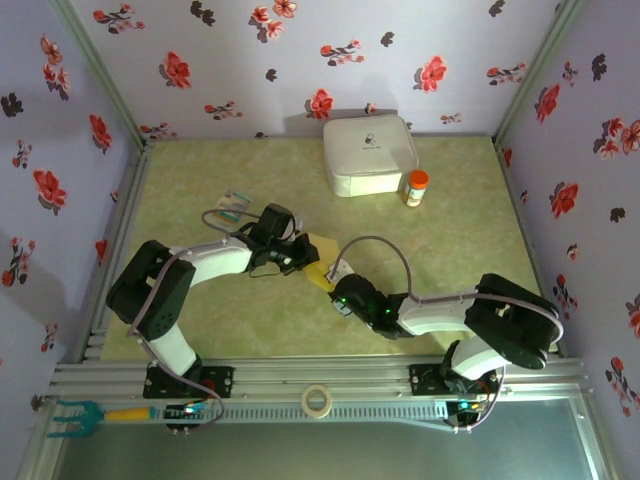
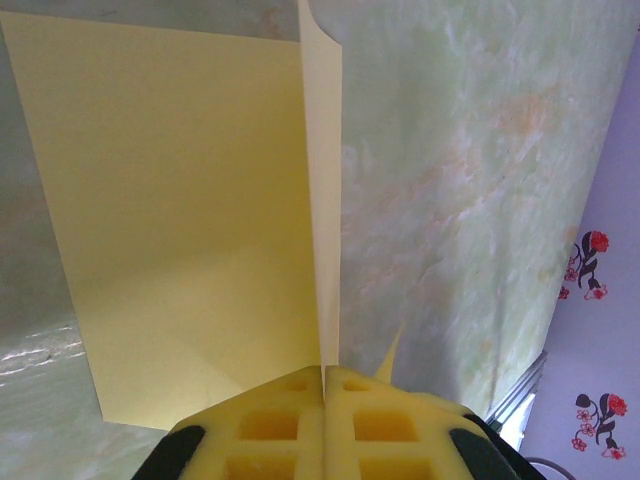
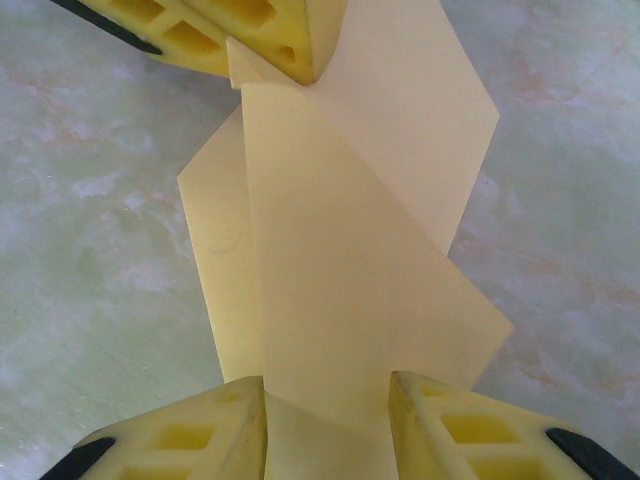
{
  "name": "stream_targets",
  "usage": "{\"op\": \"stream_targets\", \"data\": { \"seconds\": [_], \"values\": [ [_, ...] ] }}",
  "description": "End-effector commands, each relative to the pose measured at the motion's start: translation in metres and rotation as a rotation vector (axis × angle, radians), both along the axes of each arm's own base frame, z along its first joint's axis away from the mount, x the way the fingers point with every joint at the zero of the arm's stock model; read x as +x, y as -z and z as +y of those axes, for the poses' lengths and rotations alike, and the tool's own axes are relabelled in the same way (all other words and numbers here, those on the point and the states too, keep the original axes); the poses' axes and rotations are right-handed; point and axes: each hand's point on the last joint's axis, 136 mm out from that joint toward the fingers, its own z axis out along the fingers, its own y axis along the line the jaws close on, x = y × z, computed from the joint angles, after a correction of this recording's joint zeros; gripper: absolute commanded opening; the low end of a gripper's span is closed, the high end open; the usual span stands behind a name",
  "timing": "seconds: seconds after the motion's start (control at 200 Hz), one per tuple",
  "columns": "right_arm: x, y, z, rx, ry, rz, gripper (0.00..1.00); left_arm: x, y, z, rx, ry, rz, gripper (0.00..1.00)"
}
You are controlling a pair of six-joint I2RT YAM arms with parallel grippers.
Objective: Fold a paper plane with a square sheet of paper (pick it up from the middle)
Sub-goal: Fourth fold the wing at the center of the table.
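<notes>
The square sheet of paper (image 1: 318, 262) is yellow, partly folded with creases, and hangs just above the table between both grippers. My left gripper (image 2: 325, 375) is shut on a raised fold of the sheet (image 2: 190, 220), whose flap stands on edge from between the pads. In the top view the left gripper (image 1: 300, 255) sits at the sheet's left end. My right gripper (image 3: 327, 400) is open, its fingers standing apart on either side of the folded paper (image 3: 340, 250). The left gripper's fingers (image 3: 250, 30) pinch the sheet short of its far end. The right gripper (image 1: 338, 285) is at the sheet's near right end.
A white rounded box (image 1: 368, 155) stands at the back with an orange-capped bottle (image 1: 416, 187) beside it. A small teal-and-white card (image 1: 236, 205) lies just behind the left arm. A tape roll (image 1: 317, 401) and a teal tool (image 1: 70, 415) rest on the near rail.
</notes>
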Motion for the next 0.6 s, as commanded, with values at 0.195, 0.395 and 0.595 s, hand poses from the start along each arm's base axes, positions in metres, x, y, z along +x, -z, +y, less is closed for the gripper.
{"op": "stream_targets", "data": {
  "seconds": [0.195, 0.395, 0.595],
  "values": [
    [0.008, 0.0, 0.0, -0.044, 0.029, -0.002, 0.36, 0.002, -0.003, -0.003, 0.017, 0.01, -0.012, 0.0],
    [0.008, 0.003, 0.0, -0.062, 0.025, 0.002, 0.29, 0.002, -0.007, -0.002, 0.018, 0.006, -0.023, 0.01],
    [0.006, 0.004, -0.001, -0.055, 0.02, 0.005, 0.2, 0.003, -0.011, 0.001, 0.022, -0.001, -0.041, 0.15]
  ]
}}
